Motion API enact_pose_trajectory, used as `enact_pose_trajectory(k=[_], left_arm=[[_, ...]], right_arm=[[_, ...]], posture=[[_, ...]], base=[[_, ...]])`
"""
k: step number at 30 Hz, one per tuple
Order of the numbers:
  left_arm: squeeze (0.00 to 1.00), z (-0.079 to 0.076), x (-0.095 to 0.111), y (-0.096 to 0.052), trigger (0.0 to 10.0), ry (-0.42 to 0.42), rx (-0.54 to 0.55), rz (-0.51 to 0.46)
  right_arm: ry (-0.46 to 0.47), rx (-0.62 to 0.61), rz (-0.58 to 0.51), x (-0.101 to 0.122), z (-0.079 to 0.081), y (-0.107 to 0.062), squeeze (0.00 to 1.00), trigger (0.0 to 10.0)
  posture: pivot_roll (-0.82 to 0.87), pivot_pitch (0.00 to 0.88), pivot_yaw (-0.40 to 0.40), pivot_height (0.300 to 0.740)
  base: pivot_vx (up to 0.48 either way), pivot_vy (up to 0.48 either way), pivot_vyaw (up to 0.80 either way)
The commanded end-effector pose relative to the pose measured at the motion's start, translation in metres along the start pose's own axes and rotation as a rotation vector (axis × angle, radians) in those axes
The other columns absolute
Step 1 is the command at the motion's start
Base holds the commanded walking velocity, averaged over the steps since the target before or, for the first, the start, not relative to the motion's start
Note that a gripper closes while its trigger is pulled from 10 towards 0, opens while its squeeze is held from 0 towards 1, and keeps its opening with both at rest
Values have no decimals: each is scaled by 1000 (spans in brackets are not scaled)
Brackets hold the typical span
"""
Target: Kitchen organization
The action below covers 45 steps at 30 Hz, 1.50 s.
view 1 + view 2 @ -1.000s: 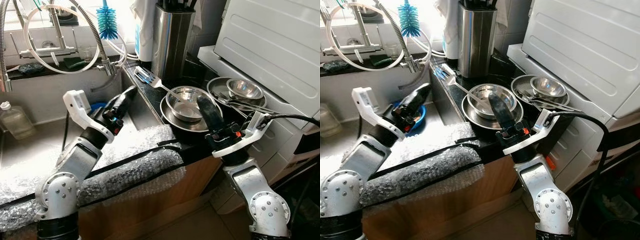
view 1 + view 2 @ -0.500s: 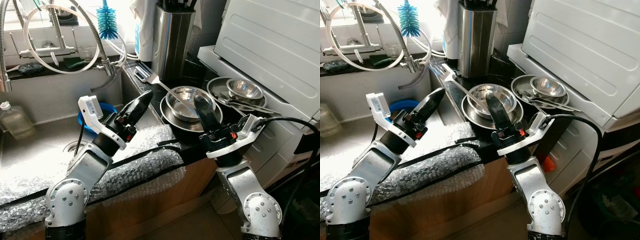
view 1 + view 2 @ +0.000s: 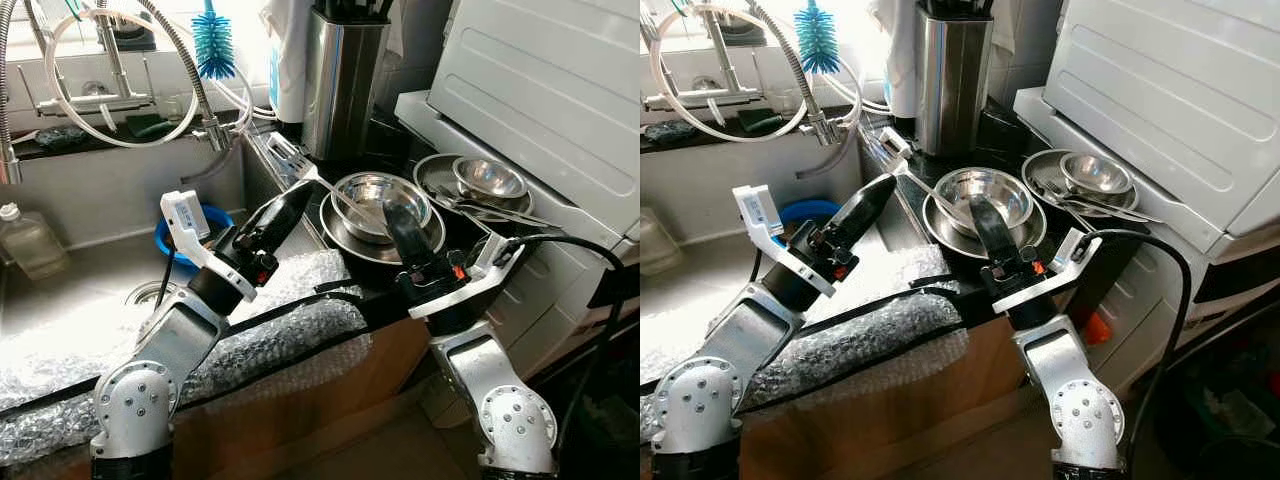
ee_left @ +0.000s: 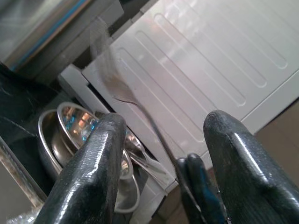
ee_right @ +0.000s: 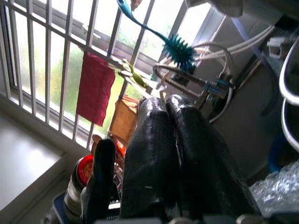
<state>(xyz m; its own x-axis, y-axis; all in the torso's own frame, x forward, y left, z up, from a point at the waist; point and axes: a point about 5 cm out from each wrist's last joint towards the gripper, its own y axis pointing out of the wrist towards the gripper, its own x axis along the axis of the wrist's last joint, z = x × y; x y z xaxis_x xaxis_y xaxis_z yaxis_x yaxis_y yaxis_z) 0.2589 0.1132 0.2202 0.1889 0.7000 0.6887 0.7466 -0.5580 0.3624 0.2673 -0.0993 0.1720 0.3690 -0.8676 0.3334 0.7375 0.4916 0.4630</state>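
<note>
Approach step: your left gripper (image 4: 161,154), fingers parted, straddles the fork (image 3: 318,177) handle at the counter's sink edge; right gripper (image 3: 403,226) clenched. Close next.

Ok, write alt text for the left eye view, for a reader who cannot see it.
Two robot arms reach over a kitchen counter: the left hand points at a fork held above stacked steel bowls, and the right hand, shut on its handle, hovers over those bowls. A sink lies to the left.

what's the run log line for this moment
left gripper: open, at fork handle | right gripper: shut, over stacked steel bowls | sink: blue bowl inside
</note>
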Motion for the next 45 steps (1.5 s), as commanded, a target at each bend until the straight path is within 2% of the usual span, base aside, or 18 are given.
enact_pose_trajectory(k=[1, 14, 16, 25, 26, 28, 45], left_arm=[[0, -5, -2, 1, 10000, 21, -13, 21], [0, -4, -11, 3, 10000, 28, 10, 57], [0, -2, -10, 5, 10000, 24, 30, 40], [0, 1, -2, 8, 10000, 10, 69, -37], [0, 2, -2, 8, 4431, 5, 75, -42], [0, 2, -1, 8, 0, -5, 82, -56], [0, 3, 0, 7, 0, -41, 90, -80]], right_arm=[[70, 35, -4, -12, 4, 6, 0, 10000], [85, 58, 85, -25, 6, 7, 0, 10000], [77, 56, 123, -30, 5, 6, 0, 10000], [96, 69, 153, -34, 6, 5, 0, 10000], [96, 70, 156, -34, 6, 5, 0, 10000], [97, 74, 159, -34, 6, 5, 0, 10000], [77, 80, 155, -33, 5, 6, 0, 10000]], posture=[[-22, 0, -111, 740], [-22, 0, -110, 740], [-22, 0, -112, 740], [-21, 0, -116, 740], [-21, 0, -116, 740], [-20, 0, -118, 740], [-22, 0, -119, 740]], base=[[0, 0, 0], [0, 0, 0], [0, 0, 0], [0, 0, 0], [0, 0, 0], [0, 0, 0], [0, 0, 0]])
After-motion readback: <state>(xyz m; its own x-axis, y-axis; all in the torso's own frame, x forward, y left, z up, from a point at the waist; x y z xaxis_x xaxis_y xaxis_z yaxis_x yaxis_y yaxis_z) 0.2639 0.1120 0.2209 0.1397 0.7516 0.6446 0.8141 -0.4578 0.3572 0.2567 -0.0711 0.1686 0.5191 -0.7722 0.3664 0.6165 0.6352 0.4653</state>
